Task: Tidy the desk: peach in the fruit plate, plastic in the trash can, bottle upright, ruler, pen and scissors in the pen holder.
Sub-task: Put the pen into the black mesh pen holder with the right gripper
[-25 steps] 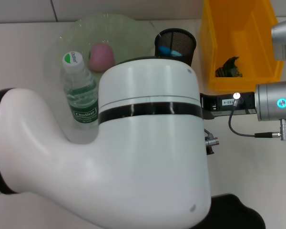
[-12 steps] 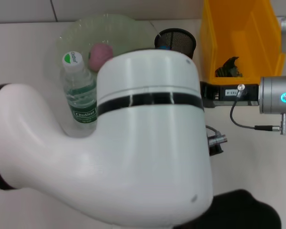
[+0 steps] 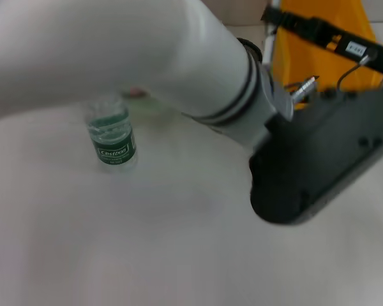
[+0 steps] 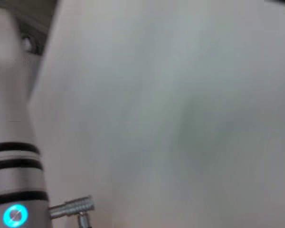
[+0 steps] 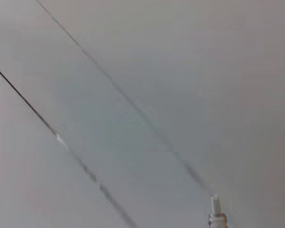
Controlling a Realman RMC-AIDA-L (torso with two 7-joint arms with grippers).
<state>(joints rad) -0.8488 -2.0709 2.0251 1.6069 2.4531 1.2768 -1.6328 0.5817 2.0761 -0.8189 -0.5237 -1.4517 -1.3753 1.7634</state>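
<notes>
Bottle [image 3: 110, 137]: upright on the desk [image 3: 147, 242], green label facing the head camera; its cap is hidden behind the arm passing above. Standing like that, its part of the tidy-up looks settled.

Left arm [image 3: 134, 51]: a big white sweep from the head view's upper left across the space above the bottle, ending in a black wrist block [image 3: 319, 153] off to the bottle's right. Its fingers are out of sight, so I cannot tell whether they are spread or closed (the left wrist camera gives only pale blur and another arm's ringed sleeve).

Right arm [image 3: 332, 38]: a black link with a white sticker and a cable, well to the bottle's right, in front of the trash can [image 3: 319, 64]. Whether its gripper is apart or together, I cannot tell; the right wrist view shows only pale surface crossed by thin dark lines.

Peach [image 3: 135, 94]: a sliver of pink just behind the bottle, under the arm. The fruit plate itself is too smeared to make out.

Pen holder [image 3: 251, 48]: only a black mesh edge between arm and trash can. Ruler, scissors and plastic are not visible anywhere.

Judgement: bare desk around the bottle suggests the job is nearly finished.
</notes>
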